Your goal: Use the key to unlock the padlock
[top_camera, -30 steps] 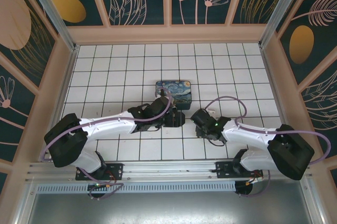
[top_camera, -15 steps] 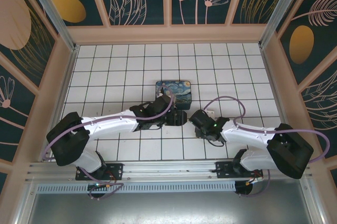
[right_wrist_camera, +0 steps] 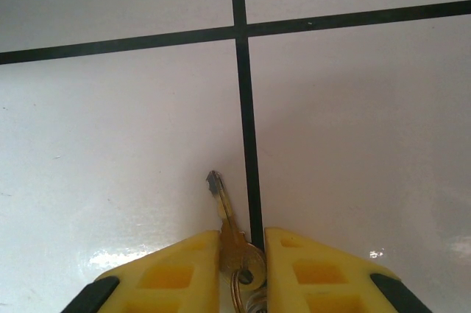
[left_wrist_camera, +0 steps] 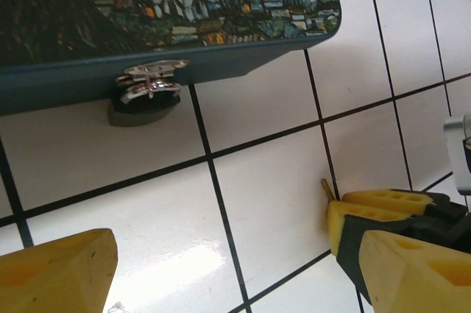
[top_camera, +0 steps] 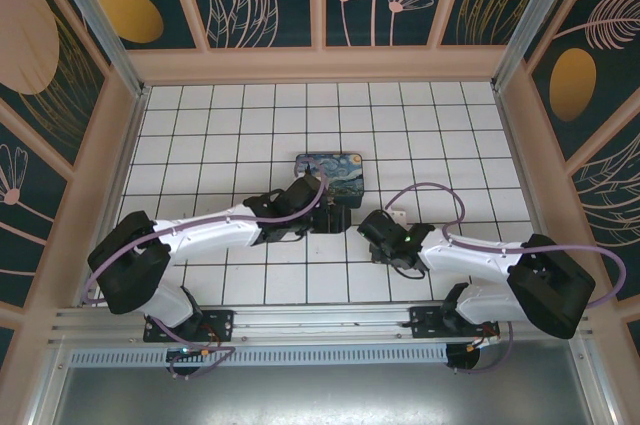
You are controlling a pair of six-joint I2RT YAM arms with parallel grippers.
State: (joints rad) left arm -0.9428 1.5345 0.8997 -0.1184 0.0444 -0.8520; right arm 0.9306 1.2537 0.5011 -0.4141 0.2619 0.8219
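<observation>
Pinching the key (right_wrist_camera: 225,228) by its head in the right end effector (right_wrist_camera: 243,272), closed narrow on the metal, with the blade pointing forward low over the white tiled surface (right_wrist_camera: 353,129), just left of a black grout line. Tucking the key's small ring (right_wrist_camera: 239,294) between the yellow fingers (right_wrist_camera: 173,272). Holding the left end effector (left_wrist_camera: 235,276) spread wide, gripping nothing, low over the tiles and facing the blue painted tin (left_wrist_camera: 184,4). Showing the padlock (left_wrist_camera: 143,110), small and black, hanging under the silver clasp (left_wrist_camera: 151,70) on the tin's front wall. Bringing both end effectors close beside one another at the tin's near side, with the key tip apart from the padlock, off to its right in the left wrist view.
</observation>
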